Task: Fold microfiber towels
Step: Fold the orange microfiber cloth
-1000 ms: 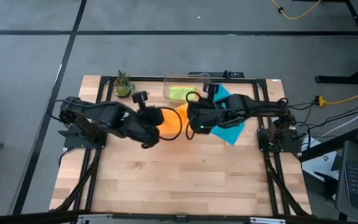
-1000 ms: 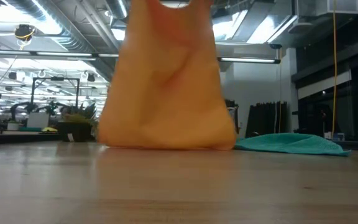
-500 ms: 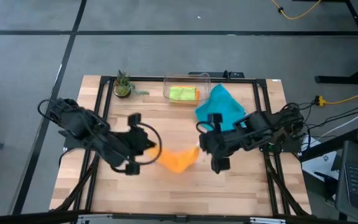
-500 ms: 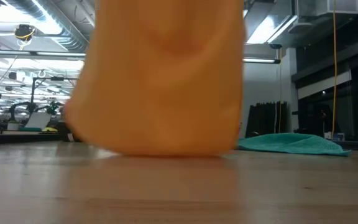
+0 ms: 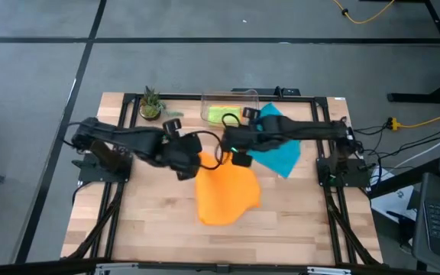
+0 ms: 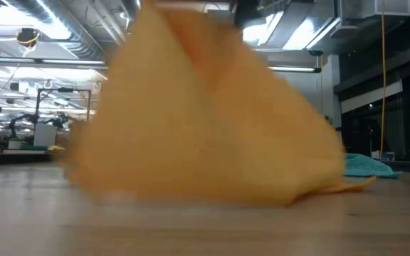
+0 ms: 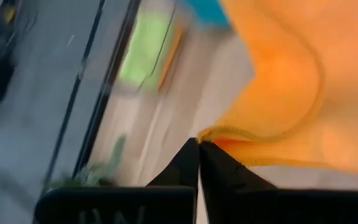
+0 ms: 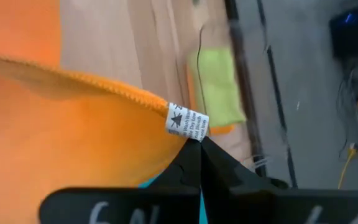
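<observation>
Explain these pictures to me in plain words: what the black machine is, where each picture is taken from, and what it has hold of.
The machine is a robot with two dark arms at a wooden table, each ending in a two-fingered pincer. One picture looks straight down from above. One sits at table-top height. The other two come from cameras on each wrist, looking past that arm's own fingers.

From above, the left pincer and the right pincer meet over the middle of the table. Both are shut on the far edge of one orange towel, which spreads out toward the near side. The right wrist view shows its white label at the fingertips.

A teal towel lies on the table's right side. At the back stand a clear bin holding a lime green cloth and a small plant.
</observation>
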Available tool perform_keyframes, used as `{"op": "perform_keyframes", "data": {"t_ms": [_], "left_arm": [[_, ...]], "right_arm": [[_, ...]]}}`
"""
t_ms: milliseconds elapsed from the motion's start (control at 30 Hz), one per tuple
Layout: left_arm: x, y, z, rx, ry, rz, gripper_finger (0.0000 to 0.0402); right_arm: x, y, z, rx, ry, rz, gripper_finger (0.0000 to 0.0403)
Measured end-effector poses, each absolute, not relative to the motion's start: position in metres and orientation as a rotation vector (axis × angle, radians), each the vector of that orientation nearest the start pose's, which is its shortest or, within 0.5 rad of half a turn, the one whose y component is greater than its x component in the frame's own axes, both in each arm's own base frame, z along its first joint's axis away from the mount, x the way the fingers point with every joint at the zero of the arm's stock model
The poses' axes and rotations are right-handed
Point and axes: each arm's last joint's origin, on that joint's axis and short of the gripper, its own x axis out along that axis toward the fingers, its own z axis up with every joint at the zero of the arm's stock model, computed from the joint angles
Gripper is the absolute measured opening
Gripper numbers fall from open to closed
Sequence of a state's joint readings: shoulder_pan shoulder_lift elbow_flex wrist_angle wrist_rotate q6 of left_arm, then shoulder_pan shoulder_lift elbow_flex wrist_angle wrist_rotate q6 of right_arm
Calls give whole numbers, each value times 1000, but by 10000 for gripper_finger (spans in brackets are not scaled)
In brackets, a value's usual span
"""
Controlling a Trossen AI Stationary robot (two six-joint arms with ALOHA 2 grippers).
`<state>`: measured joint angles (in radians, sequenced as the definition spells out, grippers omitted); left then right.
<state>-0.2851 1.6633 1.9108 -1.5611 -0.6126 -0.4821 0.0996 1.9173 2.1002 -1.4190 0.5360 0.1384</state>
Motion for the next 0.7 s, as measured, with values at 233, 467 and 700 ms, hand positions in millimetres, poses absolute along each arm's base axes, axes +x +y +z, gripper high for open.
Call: {"op": "perform_keyframes", "data": {"t_ms": [233,467,700], "left_arm": [[291,-29,314,225,1335,694,0],[291,-5,284,339,1356,805,0],[287,-19,275,348,1387,746,0]], "right_arm": [[386,-18,299,-340,1264,-457,0],[393,-38,291,-392,1205,-510,0],[387,-36,285,-389,1268,-493,0]]}}
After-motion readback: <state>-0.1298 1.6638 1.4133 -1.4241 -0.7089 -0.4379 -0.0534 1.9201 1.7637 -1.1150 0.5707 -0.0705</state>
